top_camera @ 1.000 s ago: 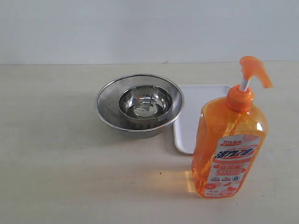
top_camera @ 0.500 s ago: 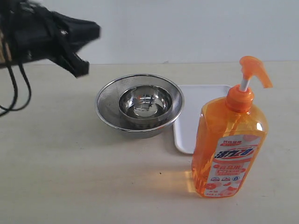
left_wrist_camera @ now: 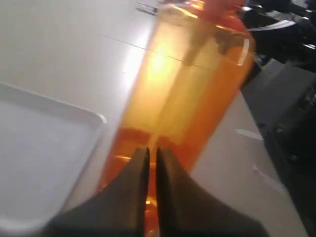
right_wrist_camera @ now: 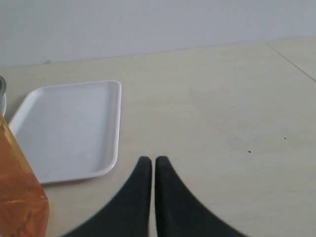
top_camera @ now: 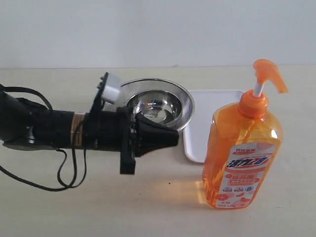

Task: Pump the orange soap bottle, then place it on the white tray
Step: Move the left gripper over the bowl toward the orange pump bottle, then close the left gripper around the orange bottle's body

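On the pale table (top_camera: 74, 207), in the exterior view, the orange soap bottle (top_camera: 242, 148) stands up straight at the right. Its pump (top_camera: 269, 74) sits high on a white stem. The white tray (top_camera: 207, 118) lies flat behind the bottle, and the bottle hides part of it. The bottle is on the table, not on the tray. A shiny steel bowl (top_camera: 158, 106) sits inside a strainer (top_camera: 186, 111), just to the left of the tray. The black left arm (top_camera: 59, 131) lies low across the front of them and hides their left side. The left gripper (top_camera: 175, 138) points at the bottle. Its jaws are pressed together and hold nothing. There is bare table between its tip and the bottle. Only this view shows the pump, the label and the bowl. The right gripper does not show here.

Up close, in the left wrist view, the orange soap bottle (left_wrist_camera: 187, 84) fills about a third of the picture, blurry and glowing. One round corner of the white tray (left_wrist_camera: 44, 133) shows beside it. The left gripper (left_wrist_camera: 152, 149) has only a thin slit between its two fingers (left_wrist_camera: 170, 173). Nothing is in that slit.

Over bare table, in the right wrist view, the right gripper (right_wrist_camera: 153, 159) shows its two dark fingers (right_wrist_camera: 138, 187) side by side, almost touching. They hold nothing. This view shows nearly the whole white tray (right_wrist_camera: 69, 133), with nothing on it. One orange edge of the orange soap bottle (right_wrist_camera: 17, 197) peeks in near the tray. A tiny bit of the strainer (right_wrist_camera: 2, 94) rim shows at the edge.
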Robot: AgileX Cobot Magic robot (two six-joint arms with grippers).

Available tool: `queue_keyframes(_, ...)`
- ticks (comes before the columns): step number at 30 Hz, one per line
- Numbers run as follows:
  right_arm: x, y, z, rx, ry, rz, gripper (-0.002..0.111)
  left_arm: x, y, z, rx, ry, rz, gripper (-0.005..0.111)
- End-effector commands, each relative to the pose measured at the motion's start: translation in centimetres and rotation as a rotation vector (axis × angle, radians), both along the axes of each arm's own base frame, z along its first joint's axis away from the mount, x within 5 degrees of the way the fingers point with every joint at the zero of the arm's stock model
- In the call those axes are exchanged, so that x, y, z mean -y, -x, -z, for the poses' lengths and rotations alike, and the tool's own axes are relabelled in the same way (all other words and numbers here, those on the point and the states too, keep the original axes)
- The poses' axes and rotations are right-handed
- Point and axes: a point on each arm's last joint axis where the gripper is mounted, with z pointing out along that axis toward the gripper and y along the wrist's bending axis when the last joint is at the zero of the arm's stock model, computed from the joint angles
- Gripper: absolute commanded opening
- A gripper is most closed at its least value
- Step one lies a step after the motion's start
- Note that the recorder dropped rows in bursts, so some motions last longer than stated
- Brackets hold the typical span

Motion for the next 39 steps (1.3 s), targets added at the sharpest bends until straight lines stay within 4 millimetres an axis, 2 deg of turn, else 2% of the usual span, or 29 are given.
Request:
queue_keyframes(1,0.0,0.0,-0.1,0.011,0.008,-0.001,0.000,2.9,2.1,0.4,0.064,-0.052,0.105,0.005)
queue_keyframes(5,0.0,0.0,-0.1,0.013,0.008,-0.001,0.000,2.4,1.5,0.6,0.000,-0.077,0.052,0.005)
queue_keyframes(7,0.0,0.0,-0.1,0.013,0.008,-0.001,0.000,2.2,1.4,0.6,-0.040,-0.074,0.035,0.014)
queue_keyframes(9,0.0,0.0,-0.1,0.013,0.008,-0.001,0.000,2.2,1.2,0.6,-0.049,-0.068,0.022,0.035)
queue_keyframes(12,0.0,0.0,-0.1,0.013,0.008,-0.001,0.000,2.2,0.9,0.4,-0.061,-0.046,-0.018,0.077)
queue_keyframes(16,0.0,0.0,-0.1,0.013,0.008,-0.001,0.000,2.2,0.5,0.2,-0.075,-0.020,-0.066,0.109)
queue_keyframes(24,0.0,0.0,-0.1,0.013,0.008,-0.001,0.000,2.3,0.3,-0.1,-0.052,0.012,-0.079,0.110)
queue_keyframes(29,0.0,0.0,-0.1,0.013,0.008,-0.001,0.000,2.5,1.1,-0.3,0.126,0.015,0.032,0.110)
queue_keyframes(33,0.0,0.0,-0.1,0.013,0.008,-0.001,0.000,2.5,1.2,-0.3,0.160,0.017,0.044,0.110)
queue_keyframes(39,0.0,0.0,-0.1,0.013,0.008,-0.001,0.000,4.2,0.9,-0.5,0.280,-0.051,0.059,0.110)
